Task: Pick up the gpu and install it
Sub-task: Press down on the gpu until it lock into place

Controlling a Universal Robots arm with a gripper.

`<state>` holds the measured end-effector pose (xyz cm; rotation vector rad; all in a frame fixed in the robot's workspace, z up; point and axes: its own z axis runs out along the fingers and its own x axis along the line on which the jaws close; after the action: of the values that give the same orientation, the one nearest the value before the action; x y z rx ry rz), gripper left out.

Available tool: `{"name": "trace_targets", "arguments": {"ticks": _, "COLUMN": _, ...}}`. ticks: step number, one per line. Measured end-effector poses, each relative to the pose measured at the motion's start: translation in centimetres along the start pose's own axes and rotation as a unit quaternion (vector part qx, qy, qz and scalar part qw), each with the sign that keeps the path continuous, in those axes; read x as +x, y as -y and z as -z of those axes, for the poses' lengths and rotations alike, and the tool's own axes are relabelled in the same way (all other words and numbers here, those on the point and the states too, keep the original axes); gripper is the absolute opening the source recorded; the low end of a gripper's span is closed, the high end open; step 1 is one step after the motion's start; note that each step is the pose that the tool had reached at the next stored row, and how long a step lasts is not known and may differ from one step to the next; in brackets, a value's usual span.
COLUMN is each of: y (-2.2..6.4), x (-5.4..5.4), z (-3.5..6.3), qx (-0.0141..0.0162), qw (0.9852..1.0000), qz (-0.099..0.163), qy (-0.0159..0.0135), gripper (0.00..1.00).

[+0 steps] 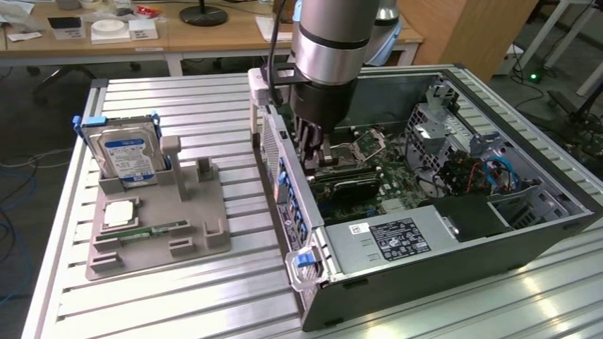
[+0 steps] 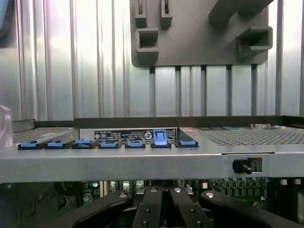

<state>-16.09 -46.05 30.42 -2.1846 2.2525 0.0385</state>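
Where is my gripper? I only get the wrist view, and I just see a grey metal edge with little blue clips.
Observer: The gripper is down inside the open computer case, over the green motherboard.
Operator: Is the gpu near it?
Observer: A dark flat card, likely the gpu, sits just below the gripper; I cannot tell if they touch.
Operator: What's outside the case?
Observer: A hard drive stands on the grey tray, at the exterior view's left.
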Motion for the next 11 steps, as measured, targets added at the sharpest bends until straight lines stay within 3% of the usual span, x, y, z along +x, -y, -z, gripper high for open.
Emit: {"name": "trace_targets", "arguments": {"ticks": 11, "y": -0.01, "x": -0.28, "z": -0.07, "qx": -0.0040, "qw": 1.0000, "qz": 0.000, "qy": -0.0001, "gripper": 0.11}}
